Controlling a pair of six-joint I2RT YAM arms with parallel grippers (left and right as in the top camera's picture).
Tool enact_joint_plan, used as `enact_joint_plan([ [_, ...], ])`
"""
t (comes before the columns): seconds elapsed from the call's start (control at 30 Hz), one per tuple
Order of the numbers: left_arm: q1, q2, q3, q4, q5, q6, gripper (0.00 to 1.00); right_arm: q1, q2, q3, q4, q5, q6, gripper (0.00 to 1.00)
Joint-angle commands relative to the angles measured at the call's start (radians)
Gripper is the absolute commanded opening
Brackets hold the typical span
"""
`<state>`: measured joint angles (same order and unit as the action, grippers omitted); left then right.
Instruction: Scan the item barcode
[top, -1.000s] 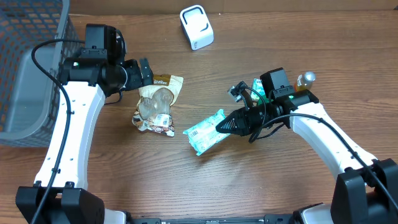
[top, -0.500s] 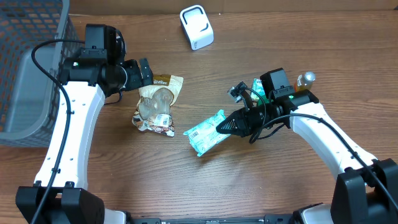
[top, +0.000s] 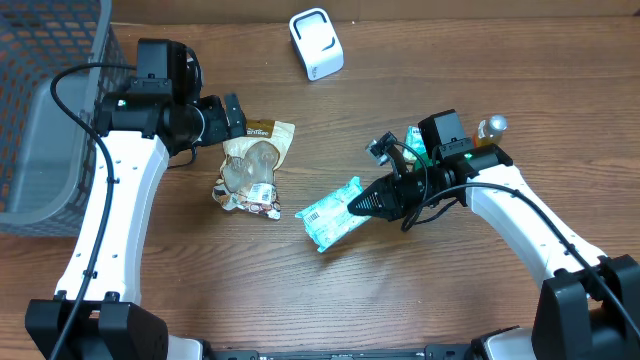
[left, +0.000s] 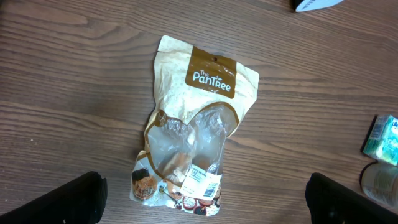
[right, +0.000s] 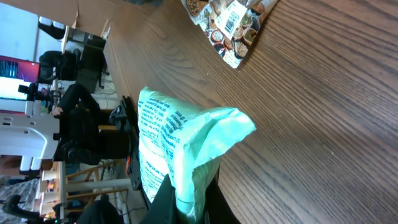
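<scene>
Between the right gripper's (top: 358, 205) closed jaws sits one edge of the green packet (top: 328, 213). Its long axis runs straight out ahead of the jaws, so the free end points toward the pouch (left: 193, 130) and its white printed face is turned up. It hangs well above the table (top: 400, 300). Nothing has visibly moved since a second ago. The right arm reaches in from its own side, elbow bent and wrist level. The left gripper (top: 236, 118) hovers over the pouch's top end with its jaws wide apart and empty. The white scanner (top: 316, 44) stands well beyond both.
</scene>
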<state>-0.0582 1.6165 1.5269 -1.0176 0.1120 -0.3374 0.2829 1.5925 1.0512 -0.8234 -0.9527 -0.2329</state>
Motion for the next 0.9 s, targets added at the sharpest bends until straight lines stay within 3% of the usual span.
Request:
enact_joint_plan([
  [0.0,0.001,0.002,-0.002,0.001,0.008,0.009,1.0,-0.003,-0.024,0.006,0.002,-0.017,-0.011,0.04],
  [0.87,0.001,0.002,-0.002,0.001,0.008,0.009,1.0,-0.003,-0.024,0.006,0.002,0.02,-0.011,0.04],
])
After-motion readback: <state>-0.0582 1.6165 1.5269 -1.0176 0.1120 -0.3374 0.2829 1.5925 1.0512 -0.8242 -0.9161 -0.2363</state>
